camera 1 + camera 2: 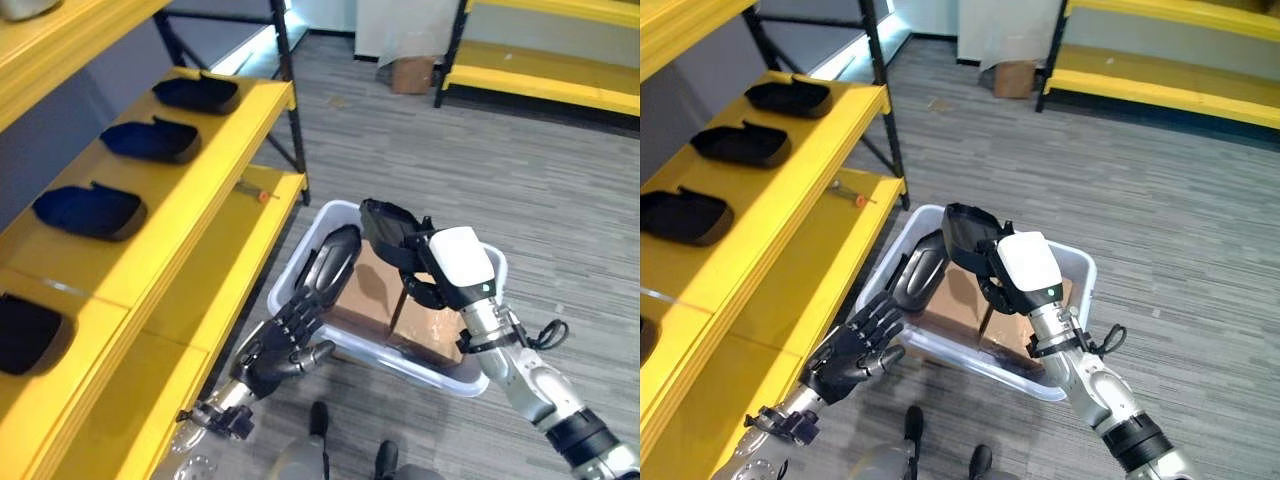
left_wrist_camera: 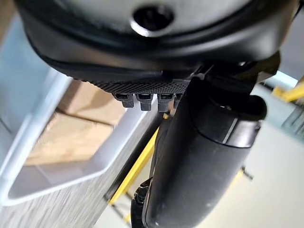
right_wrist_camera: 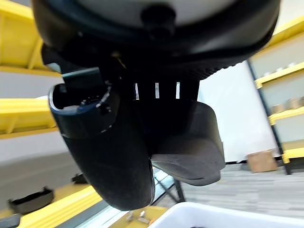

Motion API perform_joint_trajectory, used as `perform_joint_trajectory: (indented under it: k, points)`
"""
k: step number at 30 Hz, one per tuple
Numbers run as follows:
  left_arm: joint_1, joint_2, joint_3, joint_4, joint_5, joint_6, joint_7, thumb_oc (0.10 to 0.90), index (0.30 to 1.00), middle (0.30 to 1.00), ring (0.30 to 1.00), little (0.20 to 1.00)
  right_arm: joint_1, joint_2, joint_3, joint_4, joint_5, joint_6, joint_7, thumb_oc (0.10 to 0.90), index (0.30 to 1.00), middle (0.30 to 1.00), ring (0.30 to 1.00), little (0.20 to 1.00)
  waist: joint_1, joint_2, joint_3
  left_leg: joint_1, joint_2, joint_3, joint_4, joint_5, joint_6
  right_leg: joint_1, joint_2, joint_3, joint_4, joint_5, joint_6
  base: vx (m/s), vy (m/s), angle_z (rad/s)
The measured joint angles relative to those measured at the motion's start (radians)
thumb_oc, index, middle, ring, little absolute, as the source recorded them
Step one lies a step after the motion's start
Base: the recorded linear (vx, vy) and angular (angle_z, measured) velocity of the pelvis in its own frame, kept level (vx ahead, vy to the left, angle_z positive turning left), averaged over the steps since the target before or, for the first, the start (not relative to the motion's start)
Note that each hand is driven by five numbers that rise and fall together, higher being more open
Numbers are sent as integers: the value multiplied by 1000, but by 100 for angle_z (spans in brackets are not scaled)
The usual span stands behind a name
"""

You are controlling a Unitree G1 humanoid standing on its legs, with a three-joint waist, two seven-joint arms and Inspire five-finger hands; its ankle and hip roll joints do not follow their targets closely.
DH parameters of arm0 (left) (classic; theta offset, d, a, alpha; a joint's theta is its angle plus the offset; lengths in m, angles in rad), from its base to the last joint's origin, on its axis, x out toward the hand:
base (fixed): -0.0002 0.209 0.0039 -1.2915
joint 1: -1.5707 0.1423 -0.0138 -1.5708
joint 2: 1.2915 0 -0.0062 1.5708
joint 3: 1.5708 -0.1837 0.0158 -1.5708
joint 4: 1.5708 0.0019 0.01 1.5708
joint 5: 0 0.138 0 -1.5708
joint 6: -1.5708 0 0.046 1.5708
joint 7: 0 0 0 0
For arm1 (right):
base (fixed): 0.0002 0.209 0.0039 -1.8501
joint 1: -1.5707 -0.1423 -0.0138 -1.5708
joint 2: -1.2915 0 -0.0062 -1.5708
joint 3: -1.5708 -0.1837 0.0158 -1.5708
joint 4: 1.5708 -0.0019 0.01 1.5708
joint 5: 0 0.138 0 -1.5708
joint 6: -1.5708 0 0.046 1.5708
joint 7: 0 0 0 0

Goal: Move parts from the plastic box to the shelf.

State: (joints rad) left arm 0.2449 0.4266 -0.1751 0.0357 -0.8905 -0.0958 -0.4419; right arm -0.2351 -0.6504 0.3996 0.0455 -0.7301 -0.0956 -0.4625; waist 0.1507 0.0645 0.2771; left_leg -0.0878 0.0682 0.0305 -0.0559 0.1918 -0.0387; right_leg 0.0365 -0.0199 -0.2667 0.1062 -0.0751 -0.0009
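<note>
A white plastic box [image 1: 296,268] stands on the floor beside the yellow shelf [image 1: 215,170], with cardboard [image 1: 368,290] inside it. One black part [image 1: 331,260] leans against the box's left wall. My right hand [image 1: 459,264] hangs over the box, shut on another black part [image 1: 386,224] that is lifted above the rim; the right wrist view has this part [image 3: 107,161] close against the palm. My left hand [image 1: 285,345] is open with relaxed fingers just outside the box's near-left corner, below the leaning part. Several black parts [image 1: 152,140] lie in a row on the shelf.
A lower yellow shelf board [image 1: 230,250] holds a small orange tool [image 1: 262,196]. A black shelf post [image 1: 290,100] stands just behind the box. Further back are a second yellow rack [image 1: 545,75] and a cardboard box [image 1: 412,73] on the grey floor.
</note>
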Motion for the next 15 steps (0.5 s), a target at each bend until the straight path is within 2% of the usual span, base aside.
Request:
perform_joint_trajectory:
  k: [1, 2, 4, 5, 6, 7, 8, 9, 11, 13, 14, 15]
  points:
    - [5, -8, 5, 2, 0, -2, -2, 900, 1000, 1000, 1000, 1000, 0, -1, 0, 0, 3, 2, 1, 400, 300, 300, 300, 300, -1, 4, 0, -1, 4, -2, -5, -13, -13, 0, -1, -11, 2, -2, -3, -126, 20, 79]
    - [6, -15, 10, 16, 0, -5, -6, 900, 1000, 1000, 1000, 1000, 6, -4, 0, 0, 7, 3, 1, 400, 300, 300, 300, 300, -8, 7, 1, -15, 18, 50, 6, -50, -8, 5, -11, -48, 6, -4, -8, -110, 73, 67]
    - [6, -14, 10, 44, 0, -9, -7, 900, 1000, 1000, 1000, 1000, 10, -6, 0, 0, 7, -1, 5, 400, 300, 300, 300, 300, -4, -7, 5, -21, 17, 115, 69, -120, 27, -9, -65, -77, 32, -21, -31, -122, 113, 45]
    - [5, -13, 8, 51, 1, -9, -5, 900, 1000, 1000, 1000, 1000, 17, -4, 0, -4, 8, -1, 5, 400, 300, 300, 300, 300, -11, -28, 6, -33, 19, 149, 155, -167, 43, -10, -95, -82, 40, -19, -27, -141, 221, 49]
    - [-10, -18, 0, 50, 1, -15, -7, 900, 1000, 1000, 1000, 1000, 49, -24, 0, -33, 20, -3, 5, 400, 300, 300, 300, 300, -46, -57, 0, -4, 27, 191, 226, -196, 18, 2, -149, -99, 42, -11, 6, -105, 184, 57]
    - [-13, -25, -8, 42, 0, -16, -7, 900, 1000, 1000, 1000, 1000, 57, -47, 0, -43, 27, -6, 5, 400, 300, 300, 300, 300, -61, -40, -10, 33, 48, 181, 200, -120, 23, 3, -144, -99, 50, -14, 30, -92, 193, 59]
    - [-31, -29, -25, 45, 0, -19, -7, 900, 1000, 1000, 1000, 1000, 66, -57, -14, -39, 26, -15, 3, 400, 300, 300, 300, 300, -73, -23, -15, 59, 50, 165, 162, -131, 2, 1, -158, -109, 68, -13, 33, -10, 39, 46]
    - [-58, -27, -38, 52, 1, -18, -4, 900, 1000, 1000, 1000, 1000, 80, -56, -23, -37, 28, -10, 3, 400, 300, 300, 300, 300, -87, -26, -14, 53, 36, 191, 161, -131, 8, -3, -165, -115, 90, -22, 45, -10, 39, 48]
    - [-88, -27, -35, 41, -2, -26, -4, 900, 1000, 1000, 1000, 1000, 77, -55, -21, -36, 26, -13, 3, 400, 300, 300, 300, 300, -93, -40, -19, 58, 17, 211, 129, -146, 34, -37, -186, -86, 109, -46, 76, -26, 127, 24]
    - [-113, -21, -31, 42, -2, -33, -3, 900, 1000, 1000, 1000, 1000, 74, -39, -22, -35, 26, -16, 2, 400, 300, 300, 300, 300, -88, -43, -18, 43, 9, 213, 124, -148, 35, -55, -191, -67, 120, -41, 79, -121, 627, 4]
    - [-130, -12, -42, 55, 1, -33, 1, 900, 1000, 1000, 1000, 1000, 94, -29, -49, -28, 23, -42, -2, 400, 300, 300, 300, 300, -95, -46, -21, 50, -7, 213, 95, -157, 49, -42, -221, -85, 107, -8, 96, -81, 442, 53]
    - [-154, -8, -62, 66, 7, -32, 11, 900, 1000, 1000, 1000, 1000, 125, -23, -88, -46, 25, -40, -5, 400, 300, 300, 300, 300, -112, -43, -21, 54, -20, 248, 67, -167, 72, -19, -242, -112, 104, 0, 109, -62, 314, 85]
